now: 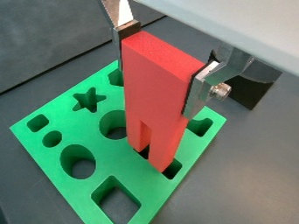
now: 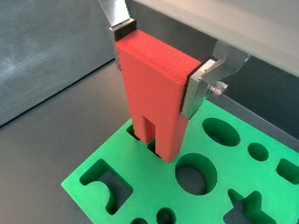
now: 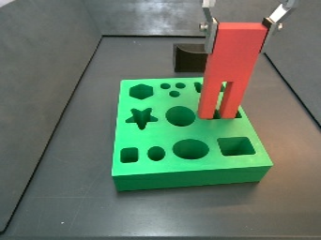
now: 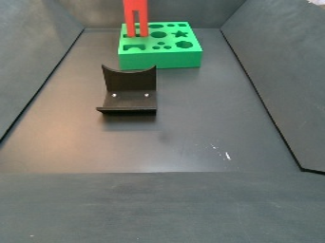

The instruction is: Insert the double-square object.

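The double-square object (image 3: 236, 66) is a tall red block that is held upright above the green board (image 3: 189, 171), prongs down. Its two prongs are above openings near the board's right edge in that side view; their lower ends are in plain view, not in the openings. My gripper (image 3: 238, 19) is above the board with one finger on each side of the block's solid top end, shut on it. Both wrist views show the block (image 1: 158, 96) (image 2: 158, 92) between the silver fingers (image 1: 205, 87) (image 2: 201, 86), over the board (image 1: 65, 120) (image 2: 146, 171). The far side view shows the block (image 4: 133, 17) above the board (image 4: 165, 57).
The board has several other cut-outs, among them a star (image 3: 142, 117), circles and a square (image 3: 234, 145). The dark fixture (image 3: 189, 58) stands behind the board and shows mid-floor in a side view (image 4: 127, 90). Dark walls enclose the floor (image 4: 191, 180).
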Motion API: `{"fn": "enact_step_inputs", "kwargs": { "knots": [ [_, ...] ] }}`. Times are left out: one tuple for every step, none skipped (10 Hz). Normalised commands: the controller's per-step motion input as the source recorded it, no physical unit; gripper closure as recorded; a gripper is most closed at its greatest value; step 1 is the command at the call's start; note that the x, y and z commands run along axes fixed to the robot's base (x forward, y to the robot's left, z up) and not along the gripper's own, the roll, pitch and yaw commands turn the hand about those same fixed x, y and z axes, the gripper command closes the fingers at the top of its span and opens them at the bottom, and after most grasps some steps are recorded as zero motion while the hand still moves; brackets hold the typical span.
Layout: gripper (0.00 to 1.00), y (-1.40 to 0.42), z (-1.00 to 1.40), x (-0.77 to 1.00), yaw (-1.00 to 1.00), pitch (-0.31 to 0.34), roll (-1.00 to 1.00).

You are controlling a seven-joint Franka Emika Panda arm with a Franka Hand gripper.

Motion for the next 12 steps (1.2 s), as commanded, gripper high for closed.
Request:
{"fn": "enact_step_inputs", "kwargs": {
  "knots": [
    [1.00,0.00,-0.22,0.77,0.02,0.157,0.13],
    [1.00,0.00,-0.19,0.75,0.00,0.151,0.14],
    [1.00,0.00,-0.04,0.38,0.00,0.110,0.07],
    [1.00,0.00,0.00,0.00,0.00,-0.043,0.00],
    [1.00,0.00,0.00,0.00,0.00,-0.274,-0.11],
    [1.00,0.00,0.00,0.13,0.00,-0.284,-0.12],
    [1.00,0.00,0.00,0.09,-0.07,0.000,0.00],
    [1.00,0.00,0.00,0.06,0.00,0.000,0.00],
    [1.00,-0.01,0.00,0.40,0.00,0.024,0.06],
    [1.00,0.00,0.07,0.74,0.05,-0.239,0.05],
    [1.00,0.00,0.02,0.96,0.05,-0.184,0.06],
    [1.00,0.00,0.00,0.97,0.08,-0.011,0.07]
  ]
}}
